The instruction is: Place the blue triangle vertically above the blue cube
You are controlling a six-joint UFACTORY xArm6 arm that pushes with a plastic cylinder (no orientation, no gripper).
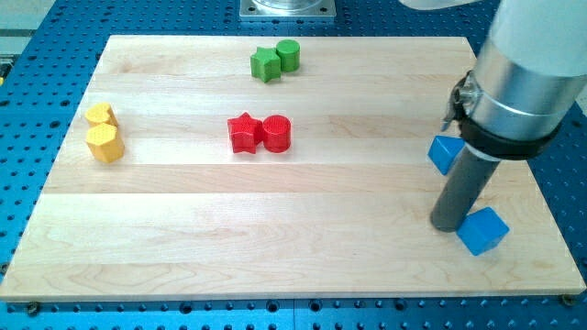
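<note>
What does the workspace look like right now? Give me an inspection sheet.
Surface: wooden board on a blue perforated table.
Job's things: blue triangle near the view's right edge, partly behind the rod; blue cube below it, slightly right.
Clutter: green star touching green cylinder; red star touching red cylinder; two yellow blocks, touching.
Grippers: none; my tip is beside the cube's left edge.
Cables: nothing seen.
Surroundings: metal mount at the view's top.

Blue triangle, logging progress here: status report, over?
My tip down, touching blue cube on its left side. Blue triangle above the cube, partly hidden behind the rod. Nothing between them but the rod.
</note>
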